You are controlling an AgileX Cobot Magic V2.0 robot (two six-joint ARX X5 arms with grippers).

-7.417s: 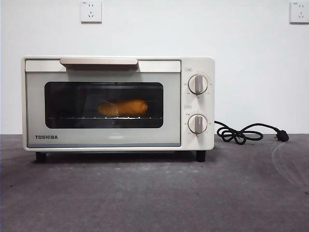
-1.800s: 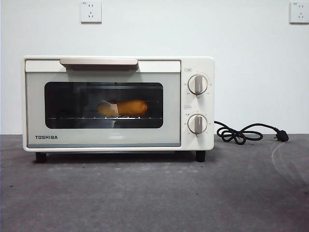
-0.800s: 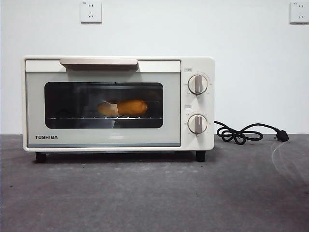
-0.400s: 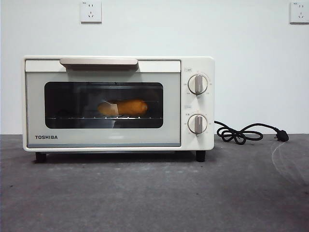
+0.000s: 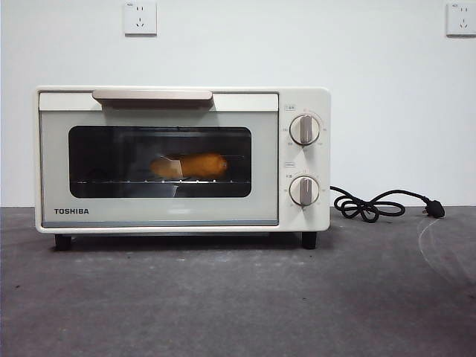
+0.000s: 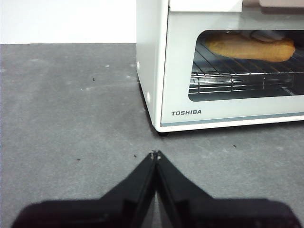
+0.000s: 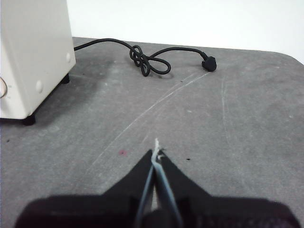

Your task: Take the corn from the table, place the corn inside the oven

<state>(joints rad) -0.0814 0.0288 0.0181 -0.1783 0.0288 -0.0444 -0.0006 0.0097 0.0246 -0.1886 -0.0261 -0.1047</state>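
I see the corn (image 5: 190, 165) on the rack inside the closed oven (image 5: 182, 159), well apart from both grippers. Left gripper (image 6: 155, 153) and right gripper (image 7: 156, 153) pressed together, empty, over bare table (image 5: 238, 297).

Two white wall sockets (image 5: 140, 17) sit on the white wall (image 5: 387, 97), one at 11 o'clock, the other (image 5: 461, 18) at 2 o'clock. A small reddish spot (image 7: 123, 152) marks the grey surface.
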